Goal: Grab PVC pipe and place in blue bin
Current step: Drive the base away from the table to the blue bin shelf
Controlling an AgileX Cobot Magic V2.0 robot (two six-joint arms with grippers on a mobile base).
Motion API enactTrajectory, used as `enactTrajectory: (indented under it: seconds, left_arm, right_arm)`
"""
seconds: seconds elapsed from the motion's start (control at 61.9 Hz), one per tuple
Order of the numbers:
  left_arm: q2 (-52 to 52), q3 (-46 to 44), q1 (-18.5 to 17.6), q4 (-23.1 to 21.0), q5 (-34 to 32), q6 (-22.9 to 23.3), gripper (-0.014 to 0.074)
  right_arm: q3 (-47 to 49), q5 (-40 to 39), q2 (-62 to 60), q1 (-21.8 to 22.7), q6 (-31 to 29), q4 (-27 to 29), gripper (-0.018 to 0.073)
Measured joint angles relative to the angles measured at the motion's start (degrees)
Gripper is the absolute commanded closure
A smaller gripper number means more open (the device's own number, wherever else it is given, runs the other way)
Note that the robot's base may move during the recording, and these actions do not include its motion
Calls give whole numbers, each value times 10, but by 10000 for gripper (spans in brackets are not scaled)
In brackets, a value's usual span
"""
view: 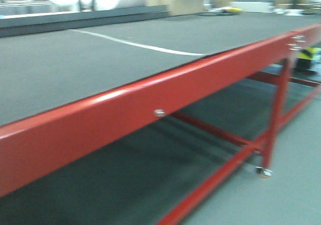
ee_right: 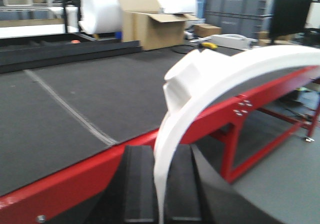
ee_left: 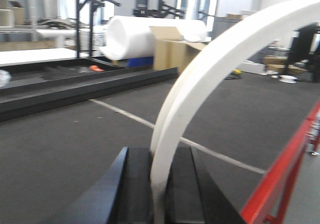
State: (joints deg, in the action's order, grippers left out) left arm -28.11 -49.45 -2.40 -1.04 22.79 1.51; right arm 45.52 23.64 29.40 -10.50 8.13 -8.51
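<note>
No PVC pipe and no blue bin show clearly in any view. In the left wrist view my left gripper [ee_left: 159, 154] has its black jaws closed together, and a white curved strip [ee_left: 200, 69] rises from between them and arcs to the right. In the right wrist view my right gripper [ee_right: 165, 151] looks the same, with a white curved piece [ee_right: 210, 79] between its closed jaws. I cannot tell whether these white arcs are held objects or gripper parts. Neither gripper shows in the front view.
A long table with a dark grey top [view: 100, 59] and red frame [view: 150, 92] fills the front view. Beyond it stand a black tray [ee_left: 75, 79], a white foam roll [ee_left: 135, 36], a cardboard box [ee_left: 172, 51] and a small blue object [ee_left: 140, 61].
</note>
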Motion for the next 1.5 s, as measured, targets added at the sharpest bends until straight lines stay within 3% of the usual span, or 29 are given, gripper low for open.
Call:
enactTrajectory:
  seconds: [1.502]
  left_arm:
    - [0,1,0,1,0,0,707]
  right_arm:
    - [0,0,0,0,0,-1,728]
